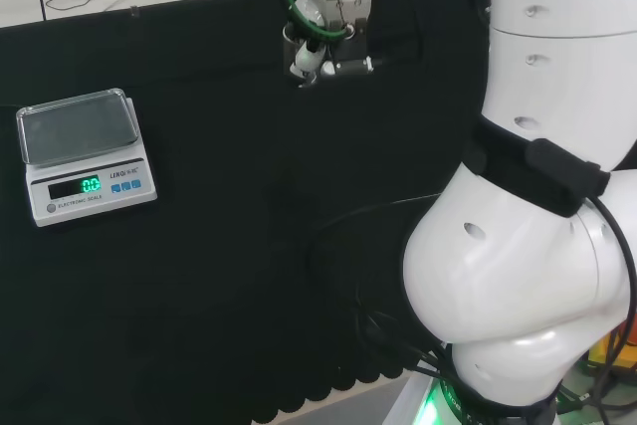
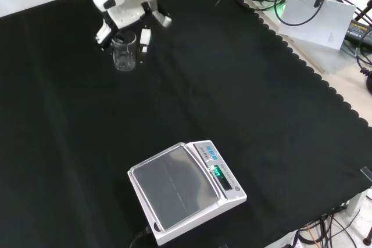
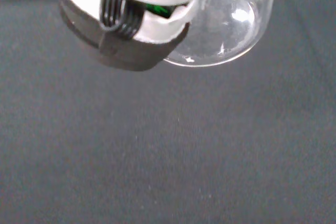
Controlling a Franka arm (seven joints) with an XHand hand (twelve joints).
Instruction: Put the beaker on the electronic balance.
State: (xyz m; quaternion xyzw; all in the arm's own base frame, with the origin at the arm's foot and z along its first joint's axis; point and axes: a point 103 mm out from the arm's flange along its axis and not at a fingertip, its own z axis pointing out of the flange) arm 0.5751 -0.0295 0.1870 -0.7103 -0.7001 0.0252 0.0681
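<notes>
Closest to our wrist camera, a blurred white and black part of our hand (image 3: 126,19) sits against a clear glass beaker (image 3: 231,24), whose round base faces the lens above the black cloth.

From the front camera, the beaker (image 2: 124,51) looks upright, at the far side of the table (image 2: 244,85). Our hand (image 2: 125,7) comes down over it from above, with fingers (image 2: 145,38) on either side of the rim. They appear to be closed around the beaker, though the clear glass makes the contact hard to confirm. We cannot tell whether the beaker is lifted or resting on the cloth.

Taking the electronic balance (image 2: 186,189) as our landmark: in the front view it sits at the near edge of the table, and the beaker is well apart from it, farther away and to its left. In the head view, the electronic balance (image 1: 85,151) is at the left, our hand (image 1: 320,47) is well to its right and farther back, and the glass itself is hard to make out. The weighing pan is bare and its display is lit.

We judge the task to be at an early stage: the beaker seems to be in our grasp, but the whole carry across the cloth to the balance and the setting down on its pan are not yet done.
</notes>
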